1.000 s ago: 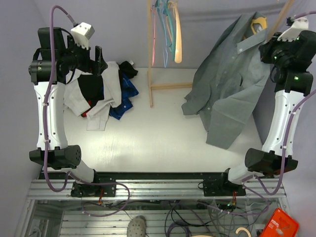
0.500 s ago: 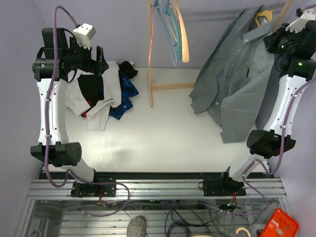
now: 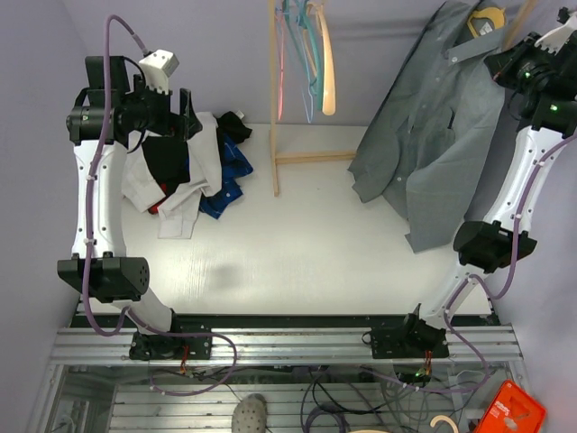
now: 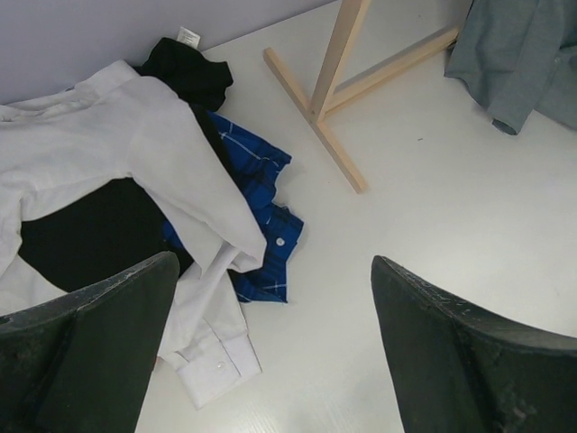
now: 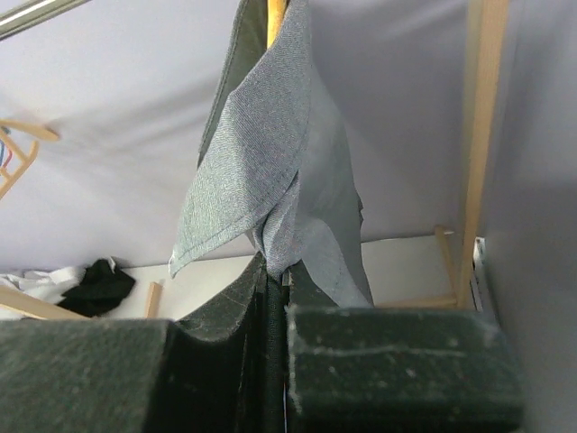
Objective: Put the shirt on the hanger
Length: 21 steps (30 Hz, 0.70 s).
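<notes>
The grey shirt hangs at the back right, lifted high, its hem trailing over the table. The yellow hanger pokes out at its collar. My right gripper is shut on the shirt's fabric near the collar; in the right wrist view the collar rises from between the closed fingers, with a sliver of yellow hanger above. My left gripper is open and empty above the clothes pile; its fingers show wide apart in the left wrist view.
A pile of white, black and blue garments lies at the back left, also in the left wrist view. A wooden rack stands at the back centre holding pink, teal and cream hangers. A wooden post stands right of the shirt.
My right gripper has moved the shirt further back and slightly to the right, at about the same height. The left arm shifted slightly.
</notes>
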Each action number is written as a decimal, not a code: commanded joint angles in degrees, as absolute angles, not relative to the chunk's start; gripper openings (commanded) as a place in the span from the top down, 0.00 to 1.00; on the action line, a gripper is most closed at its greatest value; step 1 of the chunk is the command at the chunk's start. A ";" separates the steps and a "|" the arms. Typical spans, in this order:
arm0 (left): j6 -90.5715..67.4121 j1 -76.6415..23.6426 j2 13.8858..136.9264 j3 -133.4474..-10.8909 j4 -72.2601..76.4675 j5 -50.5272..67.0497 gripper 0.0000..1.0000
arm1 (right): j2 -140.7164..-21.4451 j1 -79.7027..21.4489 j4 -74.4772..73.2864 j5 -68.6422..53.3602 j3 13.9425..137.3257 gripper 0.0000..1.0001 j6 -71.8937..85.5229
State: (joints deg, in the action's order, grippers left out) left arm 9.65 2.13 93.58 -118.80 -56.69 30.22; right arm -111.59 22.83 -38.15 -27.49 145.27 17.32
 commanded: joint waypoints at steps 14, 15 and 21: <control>7.82 1.92 93.58 -116.72 -53.68 31.78 0.01 | -115.03 25.66 -30.97 -30.82 147.05 1.00 27.51; 7.82 1.93 93.53 -116.47 -53.58 31.80 0.01 | -114.58 25.59 -30.52 -30.88 146.25 1.00 27.51; 9.11 1.86 92.92 -113.64 -52.98 34.84 0.01 | -111.90 25.57 -29.07 -29.51 142.98 1.00 25.17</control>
